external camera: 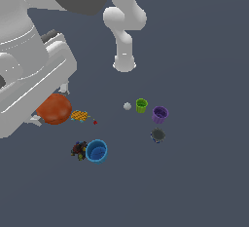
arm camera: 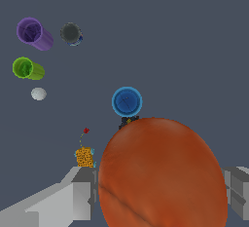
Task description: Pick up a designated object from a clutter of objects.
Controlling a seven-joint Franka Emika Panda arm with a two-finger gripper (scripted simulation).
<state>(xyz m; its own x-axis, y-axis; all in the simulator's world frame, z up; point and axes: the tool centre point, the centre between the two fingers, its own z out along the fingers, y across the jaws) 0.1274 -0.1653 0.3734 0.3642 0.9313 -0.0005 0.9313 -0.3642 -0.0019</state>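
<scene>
- Exterior view: the orange-red ball (external camera: 54,108) sits at the end of the arm, under the grey tool (external camera: 48,105); it looks large against the cups, likely because it is raised toward the camera, though contact with the tabletop (external camera: 204,182) cannot be ruled out; the checkered piece (external camera: 80,116) and tiny red bit (external camera: 95,122) lie just beside it; the dark lump (external camera: 79,150) touches the blue cup (external camera: 96,151); white ball (external camera: 127,106), green cup (external camera: 141,105), purple cup (external camera: 160,114) and dark grey cup (external camera: 157,135) stand well apart toward the exterior view's right, clear of the grasp.
- Wrist view: the ball (arm camera: 163,172) fills the gap between both fingers (arm camera: 80,192), one each side; the tool (arm camera: 163,192) is closed around it, pinching across its width so the round surface cannot roll out; blue cup (arm camera: 127,101) and checkered piece (arm camera: 84,157) show beyond it.
</scene>
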